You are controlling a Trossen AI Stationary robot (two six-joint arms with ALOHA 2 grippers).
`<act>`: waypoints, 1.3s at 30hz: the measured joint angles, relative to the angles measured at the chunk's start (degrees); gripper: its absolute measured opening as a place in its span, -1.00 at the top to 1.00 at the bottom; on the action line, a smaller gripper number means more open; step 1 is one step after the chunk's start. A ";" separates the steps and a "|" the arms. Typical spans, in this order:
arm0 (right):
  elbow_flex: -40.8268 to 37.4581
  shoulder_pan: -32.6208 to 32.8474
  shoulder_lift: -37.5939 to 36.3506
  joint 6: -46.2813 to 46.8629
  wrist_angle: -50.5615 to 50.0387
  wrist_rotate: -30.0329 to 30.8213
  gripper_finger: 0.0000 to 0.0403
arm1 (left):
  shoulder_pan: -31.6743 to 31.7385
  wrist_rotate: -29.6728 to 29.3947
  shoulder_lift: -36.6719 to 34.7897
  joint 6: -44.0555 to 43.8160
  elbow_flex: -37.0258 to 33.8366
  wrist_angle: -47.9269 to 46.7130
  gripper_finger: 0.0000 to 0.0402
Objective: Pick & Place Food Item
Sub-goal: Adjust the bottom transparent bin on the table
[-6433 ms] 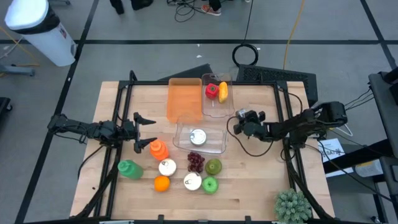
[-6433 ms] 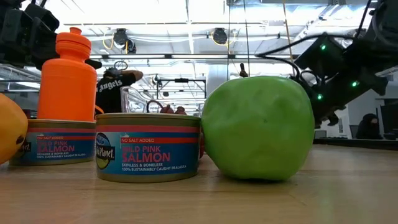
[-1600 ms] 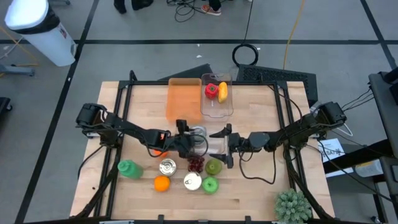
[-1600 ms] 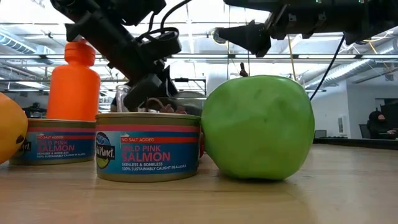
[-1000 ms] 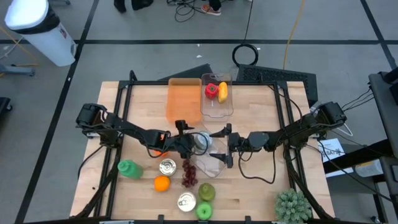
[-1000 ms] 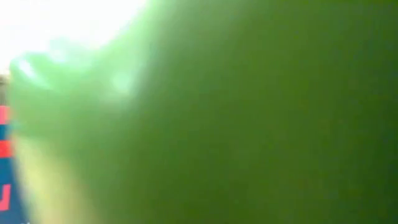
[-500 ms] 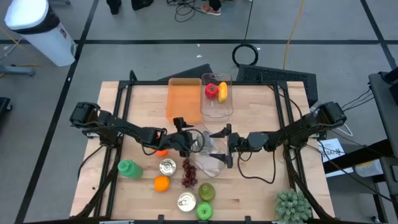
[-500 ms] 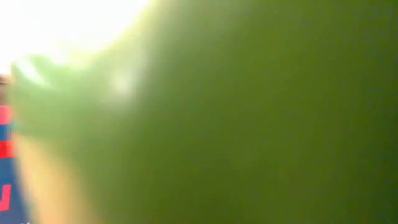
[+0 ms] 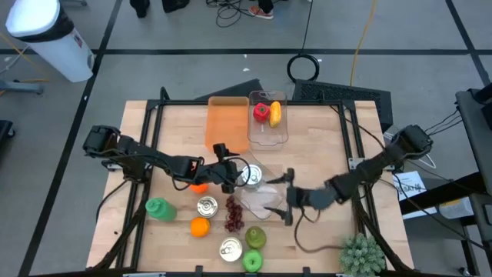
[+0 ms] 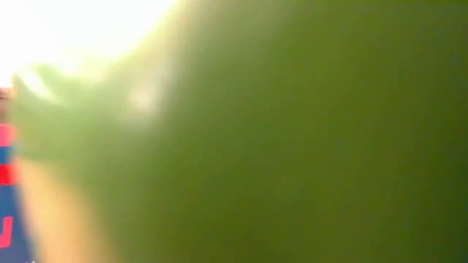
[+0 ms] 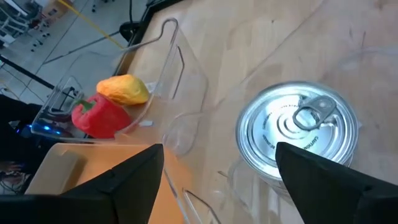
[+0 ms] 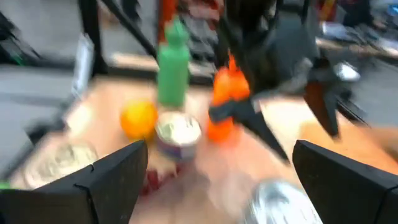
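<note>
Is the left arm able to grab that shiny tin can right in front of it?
Probably yes. The left gripper hangs open right beside the tin can, which sits in a clear container; its fingers stand either side with nothing between.

A white cylindrical bin (image 9: 44,35) stands on the grey floor far left; a small green potted plant (image 9: 361,255) sits near right.

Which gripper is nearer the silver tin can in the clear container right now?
Left. The left gripper sits right beside the silver tin can, fingers open; the right gripper hangs farther off, across the clear container.
</note>
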 joint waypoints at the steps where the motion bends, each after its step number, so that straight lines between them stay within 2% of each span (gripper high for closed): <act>1: 1.45 2.10 0.10 2.18 -4.87 3.57 -0.88 | 0.00 0.00 0.00 0.13 0.02 0.27 -0.58; 5: 3.47 9.23 1.86 14.03 -15.37 14.14 -0.88 | 0.00 -0.02 0.00 0.24 0.02 0.21 -0.57; 9: 3.45 13.26 4.34 24.98 -21.79 21.58 -0.88 | 0.00 -0.04 0.00 0.31 0.02 0.23 -0.59; 12: 3.45 14.60 5.58 31.29 -24.69 23.10 -0.88 | 0.00 -0.11 0.00 0.09 0.02 0.33 -0.62; 16: 3.45 15.03 5.93 41.90 -31.06 21.88 -0.88 | -0.54 0.31 -1.64 -2.41 0.02 0.73 -0.66; 19: 3.42 15.03 5.95 49.75 -37.37 21.03 -0.88 | -1.26 4.88 -4.85 -1.61 0.07 0.59 -0.64; 24: 3.19 15.38 5.95 58.32 -44.74 21.25 -0.88 | -1.32 19.61 -10.75 -0.43 0.08 0.88 -0.59; 27: 1.20 14.45 5.92 60.74 -43.38 21.10 -0.88 | -0.77 25.77 -13.36 0.72 -1.01 1.89 -0.56; 29: -0.80 13.71 5.92 61.59 -40.70 20.77 -0.88 | -0.14 27.79 -14.95 0.75 -2.78 4.51 -0.54; 36: -6.24 10.69 5.92 55.79 -26.36 19.90 -0.88 | 3.03 28.23 -20.13 -1.83 -11.26 14.55 -0.61; 39: -7.20 8.93 5.93 53.22 -24.15 20.18 -0.88 | 4.20 28.20 -21.67 -3.41 -13.04 16.39 -0.64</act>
